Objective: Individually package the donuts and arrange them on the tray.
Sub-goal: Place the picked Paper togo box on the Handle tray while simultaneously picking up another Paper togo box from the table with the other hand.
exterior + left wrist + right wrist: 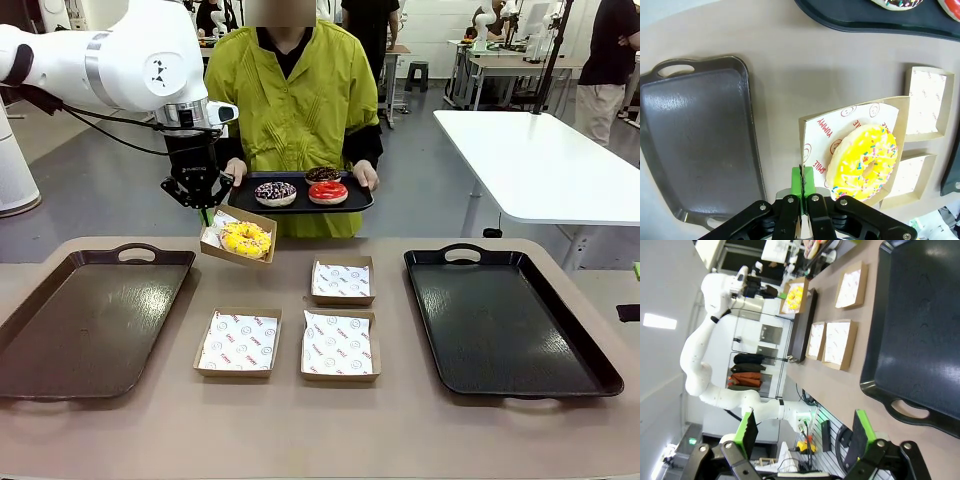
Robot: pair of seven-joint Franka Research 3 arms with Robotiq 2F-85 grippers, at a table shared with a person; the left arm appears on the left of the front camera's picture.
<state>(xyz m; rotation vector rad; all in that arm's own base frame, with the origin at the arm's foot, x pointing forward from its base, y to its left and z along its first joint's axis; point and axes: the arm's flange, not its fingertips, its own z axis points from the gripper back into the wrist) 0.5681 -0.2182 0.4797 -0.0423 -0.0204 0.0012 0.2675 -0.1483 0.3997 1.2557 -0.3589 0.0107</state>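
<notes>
My left gripper point(205, 207) is shut on the edge of a shallow cardboard box point(215, 243) that carries the yellow-iced donut point(246, 239); the box hangs tilted above the table's far side. In the left wrist view the green pads point(808, 181) pinch the box's paper-lined rim point(816, 134) beside the yellow donut point(865, 162). A person across the table holds a small black tray point(245, 198) with the sprinkled donut point(275, 192), the red donut point(328, 192) and the dark chocolate donut point(322, 175). My right gripper point(805, 435) stands open with nothing between its fingers, beside the black tray point(920, 330).
Three empty paper-lined boxes point(341, 281) point(239, 342) point(340, 346) lie mid-table. A large dark tray point(90, 320) lies at the left and a large black tray point(505, 320) at the right. A white table point(540, 165) stands behind on the right.
</notes>
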